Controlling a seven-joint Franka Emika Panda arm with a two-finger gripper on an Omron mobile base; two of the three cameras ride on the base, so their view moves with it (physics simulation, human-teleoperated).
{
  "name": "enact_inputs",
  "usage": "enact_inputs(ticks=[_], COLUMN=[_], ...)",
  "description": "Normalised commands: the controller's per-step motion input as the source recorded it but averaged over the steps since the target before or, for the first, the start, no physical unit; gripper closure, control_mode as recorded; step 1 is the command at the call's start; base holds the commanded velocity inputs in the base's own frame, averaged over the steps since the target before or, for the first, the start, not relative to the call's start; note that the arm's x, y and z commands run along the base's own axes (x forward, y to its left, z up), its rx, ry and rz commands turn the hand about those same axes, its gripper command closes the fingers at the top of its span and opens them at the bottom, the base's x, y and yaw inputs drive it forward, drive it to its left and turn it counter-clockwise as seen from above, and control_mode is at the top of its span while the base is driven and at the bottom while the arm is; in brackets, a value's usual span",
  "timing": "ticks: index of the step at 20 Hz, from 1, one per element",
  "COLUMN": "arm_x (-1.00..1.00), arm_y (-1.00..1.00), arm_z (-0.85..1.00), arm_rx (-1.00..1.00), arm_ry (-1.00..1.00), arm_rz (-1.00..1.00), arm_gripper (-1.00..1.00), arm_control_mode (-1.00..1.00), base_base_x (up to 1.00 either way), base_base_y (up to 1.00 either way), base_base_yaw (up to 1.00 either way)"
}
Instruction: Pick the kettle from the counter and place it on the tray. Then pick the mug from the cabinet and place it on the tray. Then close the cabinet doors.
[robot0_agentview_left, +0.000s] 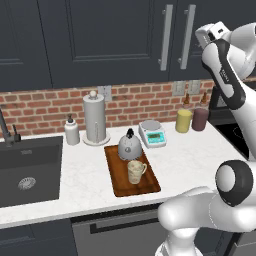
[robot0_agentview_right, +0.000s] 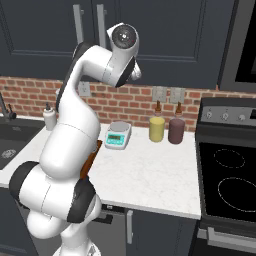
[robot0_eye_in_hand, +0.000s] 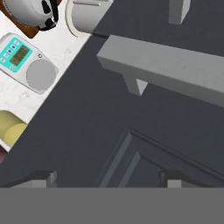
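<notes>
We see a home kitchen: sink (robot0_agentview_left: 27, 175), stove (robot0_agentview_right: 227, 182), brick backsplash (robot0_agentview_left: 135, 102), dark cabinets (robot0_agentview_left: 100, 40) over a marble desk (robot0_agentview_left: 185, 162).

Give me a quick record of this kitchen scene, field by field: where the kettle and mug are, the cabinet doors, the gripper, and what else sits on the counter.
kettle: on the tray, far end
mug: on the tray, in front of the kettle
cabinet doors: shut
gripper: open, holding nothing, close to a door's bar handle
counter: kitchen scale, paper-towel holder, soap bottle, yellow canister, maroon canister
left of counter: sink
right of counter: stove
</notes>
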Motion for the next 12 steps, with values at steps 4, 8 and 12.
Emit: enact_inputs(ticks=[4, 8, 12], arm_x=[0.30, 0.31, 0.33], arm_y=[-0.03, 0.00, 0.00], arm_z=[-0.30, -0.33, -0.30], arm_rx=[0.00, 0.00, 0.00], arm_ry=[0.00, 0.00, 0.00], arm_rz=[0.00, 0.00, 0.00], arm_gripper=[-1.00, -1.00, -1.00], arm_control_mode=[-1.00, -1.00, -1.00], base_base_x=[0.00, 0.00, 0.00], base_base_y=[0.00, 0.00, 0.00], base_base_yaw=[0.00, 0.00, 0.00])
